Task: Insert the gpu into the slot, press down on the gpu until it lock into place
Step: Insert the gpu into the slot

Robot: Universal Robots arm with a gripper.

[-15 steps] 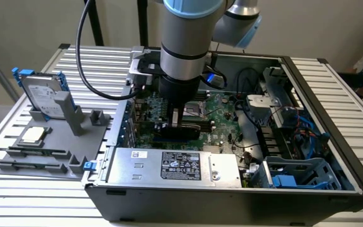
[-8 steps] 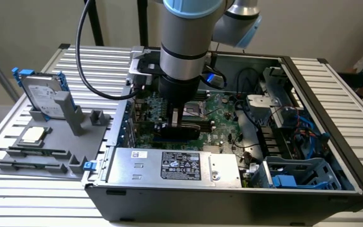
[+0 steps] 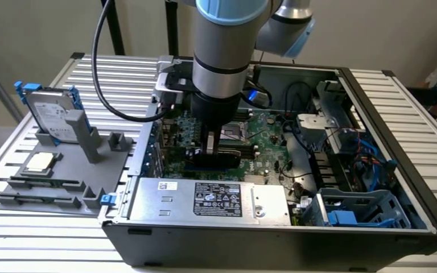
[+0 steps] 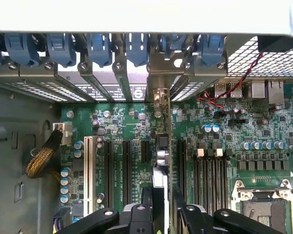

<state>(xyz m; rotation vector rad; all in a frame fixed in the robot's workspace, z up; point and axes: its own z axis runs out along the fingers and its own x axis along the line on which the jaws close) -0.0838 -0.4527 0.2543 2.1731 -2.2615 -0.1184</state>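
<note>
A: Where's the gpu (image 4: 162, 161)?
B: Standing on edge in the motherboard (image 3: 268, 136), inside the open computer case (image 3: 400, 187). In the wrist view it runs between the black expansion slots, its bracket up at the rear panel.
A: And the jaws?
B: One gripper (image 3: 212, 149), straight above the card. The jaws are spread, one finger on each side of the card's top edge.
A: Anything else?
B: One silver power supply (image 3: 211, 199) in the case. On the desk (image 3: 21, 250), one grey holder (image 3: 59, 170) with one hard drive (image 3: 52, 114) and one CPU chip (image 3: 40, 162)
</note>
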